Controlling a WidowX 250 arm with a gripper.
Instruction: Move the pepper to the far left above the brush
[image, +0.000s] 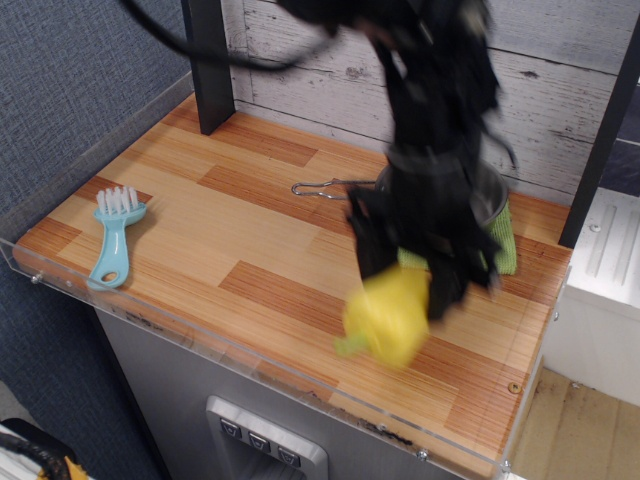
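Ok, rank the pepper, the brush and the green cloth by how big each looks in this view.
1. pepper, though motion blur smears its outline.
2. brush, long but slim.
3. green cloth, largely hidden behind the arm, so only a strip shows; its real size is unclear.

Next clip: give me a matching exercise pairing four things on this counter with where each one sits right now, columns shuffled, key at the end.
Things:
1. pepper
2. brush
3. green cloth
4. metal pot

Places:
A. lying near the counter's left edge
B. held between the gripper fingers, blurred by motion
C. flat at the back right, under the pot
D. on the cloth, wire handle pointing left

Pairs: 1-B, 2-A, 3-C, 4-D
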